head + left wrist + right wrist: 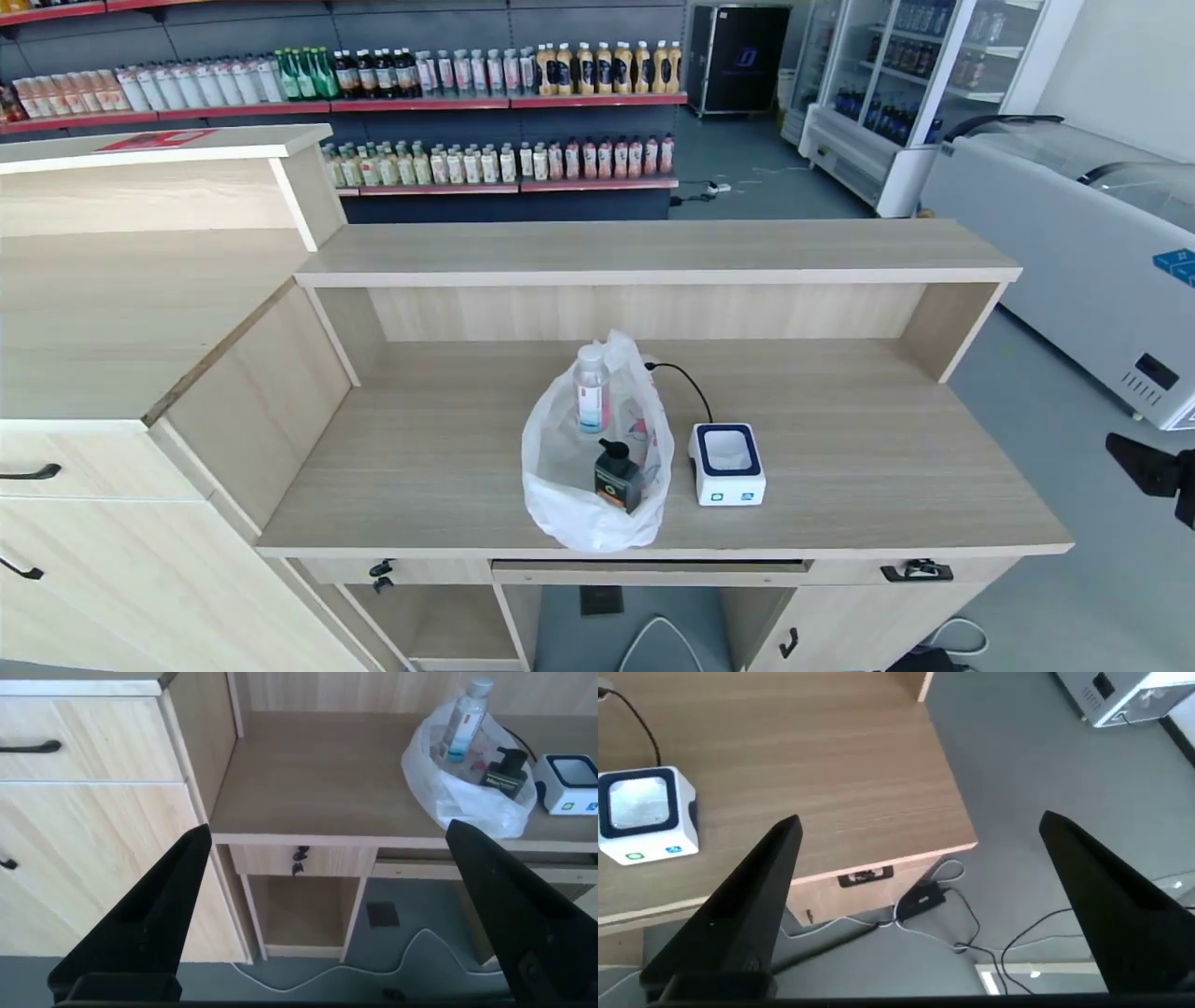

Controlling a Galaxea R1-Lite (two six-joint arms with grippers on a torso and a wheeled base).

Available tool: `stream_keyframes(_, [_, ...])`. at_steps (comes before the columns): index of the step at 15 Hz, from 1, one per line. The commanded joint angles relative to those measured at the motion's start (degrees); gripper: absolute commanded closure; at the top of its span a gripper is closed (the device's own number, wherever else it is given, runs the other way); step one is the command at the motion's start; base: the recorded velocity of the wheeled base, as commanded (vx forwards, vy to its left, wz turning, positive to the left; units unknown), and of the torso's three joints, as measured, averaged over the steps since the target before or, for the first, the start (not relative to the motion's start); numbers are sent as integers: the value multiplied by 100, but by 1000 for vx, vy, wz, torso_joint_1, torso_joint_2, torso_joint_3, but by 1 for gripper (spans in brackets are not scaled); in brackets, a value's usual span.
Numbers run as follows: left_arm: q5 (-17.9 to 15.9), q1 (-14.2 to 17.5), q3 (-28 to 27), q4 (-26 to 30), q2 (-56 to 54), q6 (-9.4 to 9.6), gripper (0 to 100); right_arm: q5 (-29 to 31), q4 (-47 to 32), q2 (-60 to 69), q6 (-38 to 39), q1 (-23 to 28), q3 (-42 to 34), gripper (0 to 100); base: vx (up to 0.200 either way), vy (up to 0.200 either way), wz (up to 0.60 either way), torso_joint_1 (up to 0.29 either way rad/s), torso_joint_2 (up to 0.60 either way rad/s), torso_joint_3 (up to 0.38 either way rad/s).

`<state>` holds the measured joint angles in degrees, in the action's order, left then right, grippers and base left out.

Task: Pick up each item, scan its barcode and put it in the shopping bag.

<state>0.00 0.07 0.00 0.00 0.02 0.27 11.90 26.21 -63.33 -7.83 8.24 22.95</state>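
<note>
A white plastic shopping bag [590,504] sits on the wooden counter [840,467], open at the top. Inside it stand a clear bottle with a white cap [591,387] and a black pump bottle [617,474]. Just right of the bag is the white barcode scanner [727,463] with a dark cable running back. The bag [467,793], both bottles and the scanner [570,770] also appear in the left wrist view. My left gripper [327,915] hangs open below and in front of the counter's left end. My right gripper [920,915] is open off the counter's right front corner, with the scanner [640,814] well to its left.
A raised shelf [653,252] runs along the counter's back, and a taller cabinet [140,280] stands to the left. Drawers with black handles [917,570] sit under the front edge. Shelves of bottles [373,75] and freezers [1074,215] stand behind.
</note>
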Motion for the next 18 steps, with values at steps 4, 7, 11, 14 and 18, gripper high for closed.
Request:
stream_keyframes(4, [0,1,0,0,-2,0,0,-276,-63,2000,361,-367,-1513,0,0,0,0,0,0,0])
stream_keyframes(7, [0,1,0,0,-2,0,0,-249,-160,3468,264,-754,-2295,0,0,0,0,0,0,0])
stream_keyframes(11, [0,1,0,0,-2,0,0,-311,-2094,5094,334,-1000,-2295,0,0,0,0,0,0,0])
stream_keyframes(14, [0,1,0,0,-2,0,0,-698,-2261,5850,387,-1053,-2295,0,0,0,0,0,0,0])
stream_keyframes(18, [0,1,0,0,-2,0,0,-944,-2252,5973,484,-1053,-2295,0,0,0,0,0,0,0])
